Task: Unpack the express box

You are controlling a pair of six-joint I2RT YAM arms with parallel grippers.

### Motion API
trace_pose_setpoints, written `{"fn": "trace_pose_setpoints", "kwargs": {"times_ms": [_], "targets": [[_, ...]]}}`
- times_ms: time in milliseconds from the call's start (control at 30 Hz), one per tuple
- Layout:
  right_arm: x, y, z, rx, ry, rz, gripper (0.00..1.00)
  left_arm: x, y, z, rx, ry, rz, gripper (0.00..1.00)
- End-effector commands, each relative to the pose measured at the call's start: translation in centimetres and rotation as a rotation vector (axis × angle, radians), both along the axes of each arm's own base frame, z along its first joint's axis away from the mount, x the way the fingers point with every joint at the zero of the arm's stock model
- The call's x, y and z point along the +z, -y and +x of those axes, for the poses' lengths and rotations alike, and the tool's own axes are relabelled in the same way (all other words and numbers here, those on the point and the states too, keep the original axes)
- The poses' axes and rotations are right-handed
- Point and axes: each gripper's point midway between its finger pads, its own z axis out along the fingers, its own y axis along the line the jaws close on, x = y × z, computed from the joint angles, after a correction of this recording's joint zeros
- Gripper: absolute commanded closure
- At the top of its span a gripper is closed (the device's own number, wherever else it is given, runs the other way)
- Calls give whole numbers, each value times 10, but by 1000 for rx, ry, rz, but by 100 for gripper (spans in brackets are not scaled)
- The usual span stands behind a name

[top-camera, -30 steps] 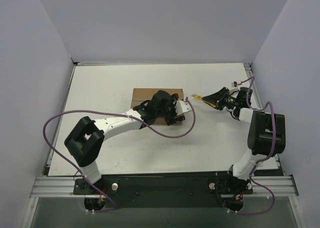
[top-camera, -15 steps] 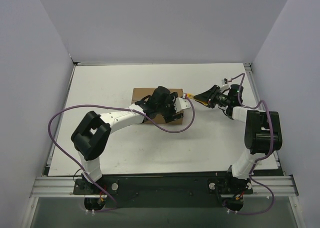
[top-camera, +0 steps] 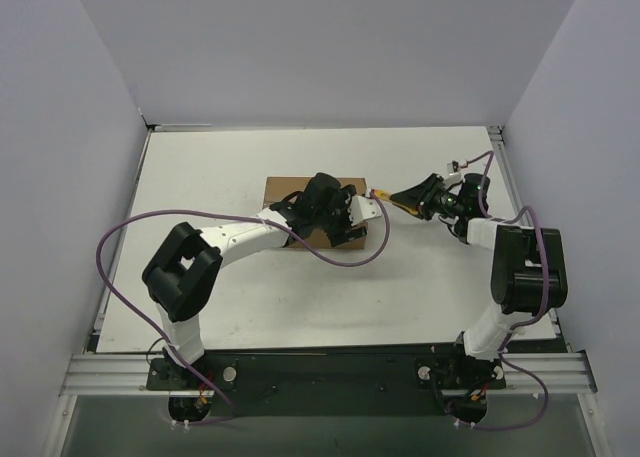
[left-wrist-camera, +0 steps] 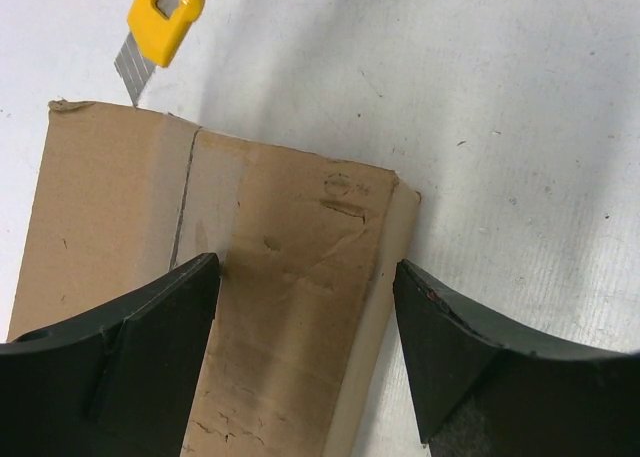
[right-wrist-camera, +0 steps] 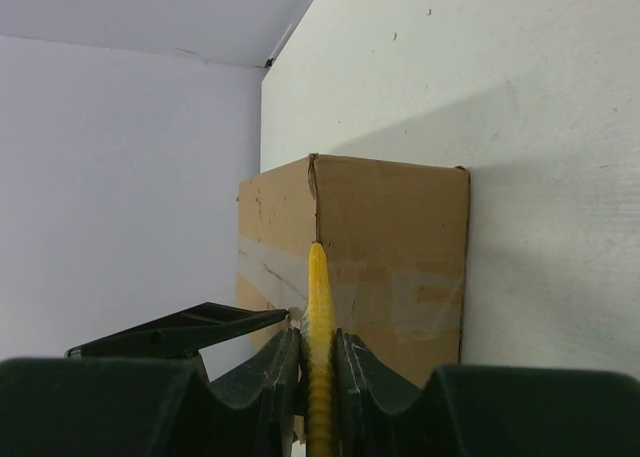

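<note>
Left wrist view: my left jaws hang released, spread wide over the express box [left-wrist-camera: 290, 247] on the surface [left-wrist-camera: 520, 127]. My right jaws clench the utility knife [left-wrist-camera: 160, 22], its blade tip at the box's taped seam [left-wrist-camera: 190, 177]. Next, I judge, comes slitting that tape straight.

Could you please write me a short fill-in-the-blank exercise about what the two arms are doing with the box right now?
1. The right pincer is shut on a ____ knife.
2. The box has its seam sealed with clear ____.
3. The left pincer has its jaws ____ over the box's top.

Missing words: yellow; tape; open.
</note>
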Motion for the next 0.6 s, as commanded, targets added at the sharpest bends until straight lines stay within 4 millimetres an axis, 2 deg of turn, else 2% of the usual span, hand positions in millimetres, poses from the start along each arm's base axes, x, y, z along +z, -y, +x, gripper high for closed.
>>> {"fn": "trace_pose_setpoints", "kwargs": {"times_ms": [0,367,567], "targets": [[23,8,3,-15,109,-43,100,11,5,3,-15,13,-23,20],[17,4,-4,9,89,-64,100,11,9,6,-17,17,-26,20],[22,-2,-8,34,104,-41,100,8,9,7,-16,15,-23,21]]}}
